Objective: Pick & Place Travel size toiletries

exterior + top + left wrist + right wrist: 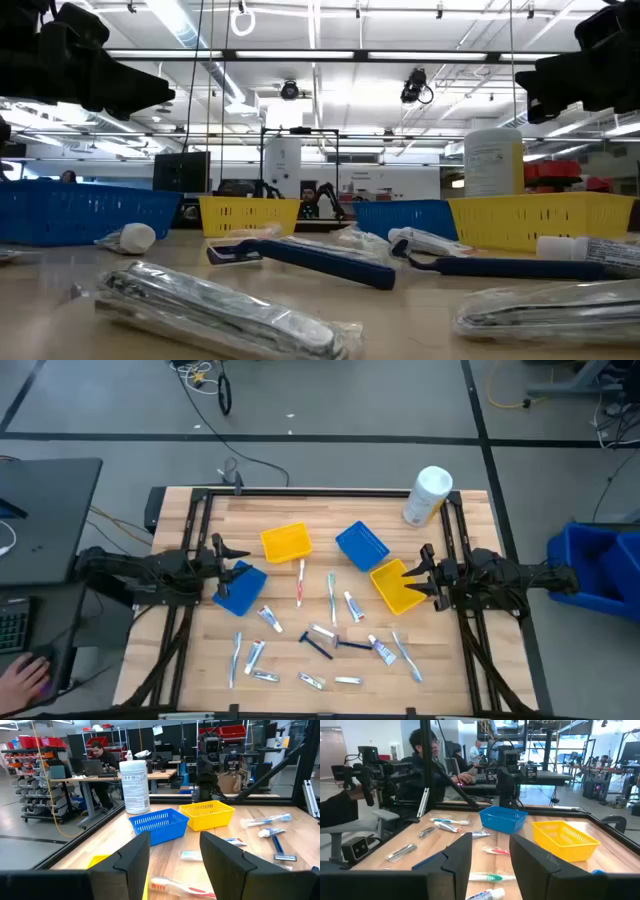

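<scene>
The toiletries lie loose on the wooden table between the two arms. Among them are a red toothbrush (300, 582) (182, 887) (495, 851), a light-blue toothbrush (332, 598), a white toothpaste tube (353, 606) and a dark blue razor (318, 645) (320, 262). Wrapped pieces lie closest in the low view (220, 310). My left gripper (235, 555) (175, 855) is open and hovers at the table's left, over the far edge of a blue bin (240, 588). My right gripper (420, 570) (492, 855) is open too, and hovers at the right beside a yellow bin (400, 586). Neither touches anything.
A second yellow bin (286, 542) and a second blue bin (361, 545) (160, 822) stand toward the far side. A large white cylindrical container (428, 495) (135, 787) stands at the far right corner. A person's hand (25, 680) rests off the table's left, near a keyboard.
</scene>
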Available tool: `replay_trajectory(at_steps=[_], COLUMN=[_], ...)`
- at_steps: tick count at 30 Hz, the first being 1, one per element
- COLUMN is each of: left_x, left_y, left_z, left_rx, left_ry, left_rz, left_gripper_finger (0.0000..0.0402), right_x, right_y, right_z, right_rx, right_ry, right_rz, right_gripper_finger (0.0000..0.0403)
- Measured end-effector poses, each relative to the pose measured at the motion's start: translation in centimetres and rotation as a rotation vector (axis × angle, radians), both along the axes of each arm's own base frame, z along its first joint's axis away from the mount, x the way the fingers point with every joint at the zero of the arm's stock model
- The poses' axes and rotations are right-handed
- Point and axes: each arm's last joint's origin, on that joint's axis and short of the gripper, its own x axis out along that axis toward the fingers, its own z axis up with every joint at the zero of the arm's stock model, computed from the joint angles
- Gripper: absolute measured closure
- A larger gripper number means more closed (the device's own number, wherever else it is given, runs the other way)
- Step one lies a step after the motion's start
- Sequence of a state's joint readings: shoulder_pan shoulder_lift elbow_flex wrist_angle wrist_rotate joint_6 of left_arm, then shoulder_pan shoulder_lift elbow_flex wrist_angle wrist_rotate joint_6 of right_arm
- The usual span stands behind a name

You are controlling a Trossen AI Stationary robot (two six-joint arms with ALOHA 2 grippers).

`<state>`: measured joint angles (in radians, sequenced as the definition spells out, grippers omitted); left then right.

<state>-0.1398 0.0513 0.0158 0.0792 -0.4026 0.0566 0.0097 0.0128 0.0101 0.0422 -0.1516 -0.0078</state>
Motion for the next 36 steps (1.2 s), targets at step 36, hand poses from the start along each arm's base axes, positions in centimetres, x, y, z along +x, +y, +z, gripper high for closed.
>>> replay_trajectory(at_steps=[36], left_x=[0.1], left_y=[0.2], left_z=[2.1], left_rx=[-0.181], left_ry=[-0.259], left_rz=[0.072], left_gripper_finger=[0.0219], right_x=[0.3], right_y=[-0.7], right_z=[2.4], right_rx=[0.002], right_ry=[-0.239], right_rz=[-0.251], right_gripper_finger=[0.0248])
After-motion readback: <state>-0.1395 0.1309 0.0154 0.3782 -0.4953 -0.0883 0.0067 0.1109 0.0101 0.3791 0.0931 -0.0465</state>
